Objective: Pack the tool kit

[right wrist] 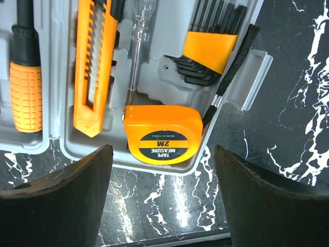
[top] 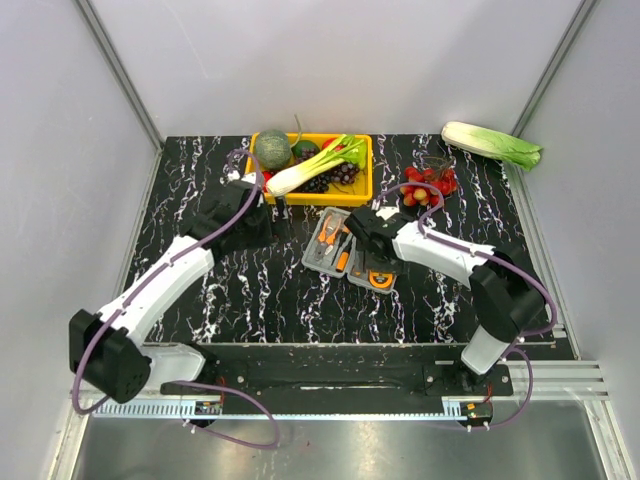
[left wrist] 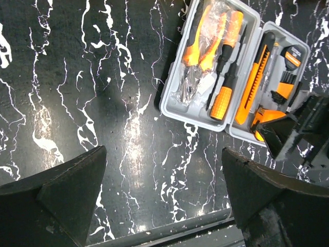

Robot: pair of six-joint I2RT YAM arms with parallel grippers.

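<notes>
The grey tool kit case (top: 316, 257) lies open and flat at the table's middle. In the left wrist view its left half (left wrist: 171, 101) holds orange-handled pliers (left wrist: 198, 46) and screwdrivers (left wrist: 224, 95). The right half (right wrist: 154, 72) holds an orange utility knife (right wrist: 92, 67), hex keys (right wrist: 211, 49) and a yellow tape measure (right wrist: 164, 135) at its near corner. My right gripper (right wrist: 163, 177) is open and empty, hovering just off that corner (top: 362, 226). My left gripper (left wrist: 162, 172) is open and empty over bare table left of the case (top: 270, 218).
A yellow tray (top: 360, 185) of vegetables stands right behind the case. Red fruit (top: 430, 185) and a cabbage (top: 492, 145) lie at the back right. The case's latch tab (right wrist: 257, 77) sticks out over the black marbled table (top: 250, 290).
</notes>
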